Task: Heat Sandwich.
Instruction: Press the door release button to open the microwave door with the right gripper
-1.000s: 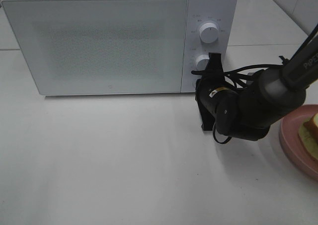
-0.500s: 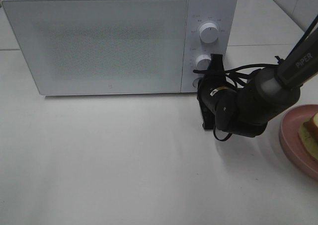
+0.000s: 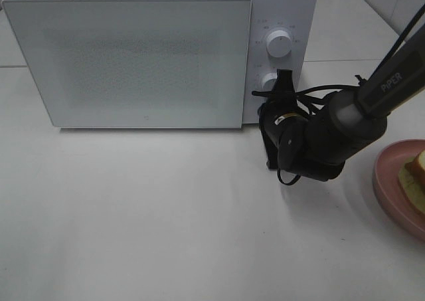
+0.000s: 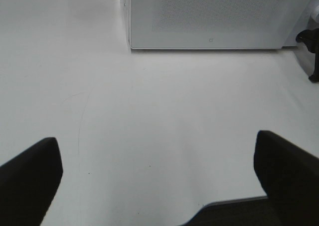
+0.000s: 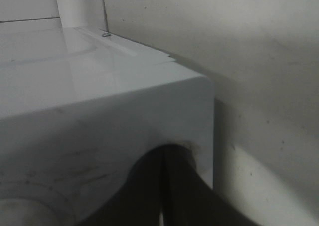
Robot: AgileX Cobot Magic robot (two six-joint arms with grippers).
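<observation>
A: We log the sandwich of white bread with brown crust (image 3: 415, 178) on the round pink plate (image 3: 392, 188), at the far right edge of the white table (image 3: 166, 214), well apart from the white box-shaped microwave (image 3: 146, 62). Nothing heated yet, by our reading.

B: Agreed. The black right claw (image 3: 283, 82) is pressed together, holding nothing, its tip against the control panel just beside the lower white knob (image 3: 269, 83). We judge it is working the door release.

A: Door state?

B: Shut or barely ajar; we cannot tell from the high view.

A: The black left claw (image 4: 159, 172)?

B: Spread wide, empty, above bare table in front of the microwave.

A: So we are at the opening step. Left to do, as we see it: swing the door open, carry the sandwich in, close up, set the dial.
</observation>
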